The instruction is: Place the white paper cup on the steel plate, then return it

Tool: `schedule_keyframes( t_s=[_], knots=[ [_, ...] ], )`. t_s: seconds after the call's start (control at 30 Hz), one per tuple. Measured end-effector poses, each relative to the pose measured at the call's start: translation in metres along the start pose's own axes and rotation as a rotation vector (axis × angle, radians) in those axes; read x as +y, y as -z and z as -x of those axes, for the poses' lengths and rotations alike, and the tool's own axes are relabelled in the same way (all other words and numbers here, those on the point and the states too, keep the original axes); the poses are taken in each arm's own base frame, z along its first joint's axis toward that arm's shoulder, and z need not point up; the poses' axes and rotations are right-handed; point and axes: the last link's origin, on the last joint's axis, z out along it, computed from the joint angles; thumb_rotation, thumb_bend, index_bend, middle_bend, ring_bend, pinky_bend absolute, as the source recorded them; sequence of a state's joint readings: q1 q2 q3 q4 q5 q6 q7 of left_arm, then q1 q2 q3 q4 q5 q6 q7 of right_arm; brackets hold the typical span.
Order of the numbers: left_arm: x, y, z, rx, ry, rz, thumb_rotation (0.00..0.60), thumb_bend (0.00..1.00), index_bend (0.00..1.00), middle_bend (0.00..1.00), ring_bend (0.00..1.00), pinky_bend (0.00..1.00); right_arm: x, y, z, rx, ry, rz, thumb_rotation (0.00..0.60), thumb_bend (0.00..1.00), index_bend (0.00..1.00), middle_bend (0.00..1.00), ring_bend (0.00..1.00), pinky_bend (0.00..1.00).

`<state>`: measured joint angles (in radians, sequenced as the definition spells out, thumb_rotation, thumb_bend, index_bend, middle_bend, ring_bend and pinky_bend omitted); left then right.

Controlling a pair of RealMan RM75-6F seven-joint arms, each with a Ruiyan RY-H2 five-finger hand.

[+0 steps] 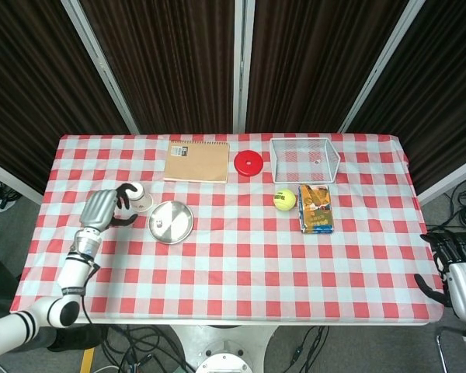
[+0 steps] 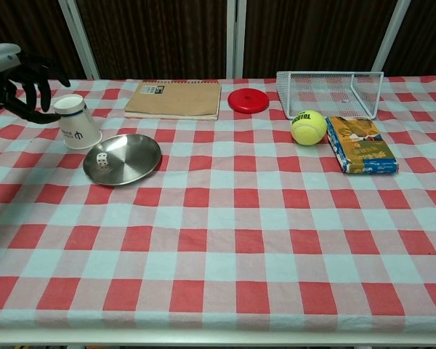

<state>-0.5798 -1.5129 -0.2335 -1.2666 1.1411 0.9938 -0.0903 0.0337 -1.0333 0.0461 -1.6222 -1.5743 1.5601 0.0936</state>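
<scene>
The white paper cup [image 1: 140, 197] [image 2: 79, 123] stands on the checked cloth just behind and left of the steel plate [image 1: 173, 224] [image 2: 133, 151], leaning slightly. A small white die lies on the plate. My left hand [image 1: 103, 208] [image 2: 17, 78] hovers to the left of the cup with its fingers curled toward it and holds nothing. Whether the fingertips touch the cup I cannot tell. My right hand [image 1: 460, 272] hangs off the table's near right corner, fingers apart and empty, seen only in the head view.
Along the back lie a brown notebook [image 2: 174, 99], a red lid [image 2: 248, 100] and a wire basket [image 2: 328, 90]. A tennis ball [image 2: 308, 127] and a snack packet [image 2: 360, 144] sit right of centre.
</scene>
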Motion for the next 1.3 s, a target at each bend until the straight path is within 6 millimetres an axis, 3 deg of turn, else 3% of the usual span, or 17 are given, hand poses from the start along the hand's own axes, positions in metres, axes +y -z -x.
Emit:
schedule_keyframes(
  t_s=[0.13,0.33,0.63,0.8,1.13,1.3],
  knots=[
    [-0.022,-0.008,-0.003,-0.007,0.131,-0.073,0.6,0.14,0.25,0.22,0.15,0.25,0.0,0.0,0.0,-0.001,0.002,-0.001,0.6,0.15,0.21,0.2,0.09,0.18],
    [-0.038,-0.027,0.003,-0.008,0.274,-0.137,0.6,0.13,0.24,0.17,0.1,0.23,0.0,0.001,-0.001,0.0,-0.004,0.006,0.6,0.16,0.21,0.2,0.09,0.18],
    [-0.032,-0.049,0.021,-0.073,0.354,-0.141,0.6,0.13,0.23,0.17,0.1,0.23,0.0,0.001,0.001,-0.009,-0.006,0.008,0.6,0.16,0.21,0.2,0.09,0.18],
    [-0.027,-0.056,0.029,-0.097,0.405,-0.138,0.6,0.14,0.26,0.2,0.13,0.23,-0.001,0.001,0.001,-0.012,-0.003,0.007,0.6,0.16,0.21,0.2,0.09,0.18],
    [-0.031,-0.065,0.035,-0.055,0.474,-0.162,0.6,0.17,0.47,0.4,0.29,0.31,-0.005,0.003,0.005,-0.032,-0.007,-0.002,0.6,0.16,0.21,0.2,0.09,0.18],
    [-0.031,-0.062,0.032,-0.033,0.477,-0.145,0.6,0.21,0.5,0.46,0.35,0.35,-0.008,0.001,0.008,-0.046,-0.012,-0.015,0.6,0.16,0.21,0.2,0.09,0.18]
  ],
)
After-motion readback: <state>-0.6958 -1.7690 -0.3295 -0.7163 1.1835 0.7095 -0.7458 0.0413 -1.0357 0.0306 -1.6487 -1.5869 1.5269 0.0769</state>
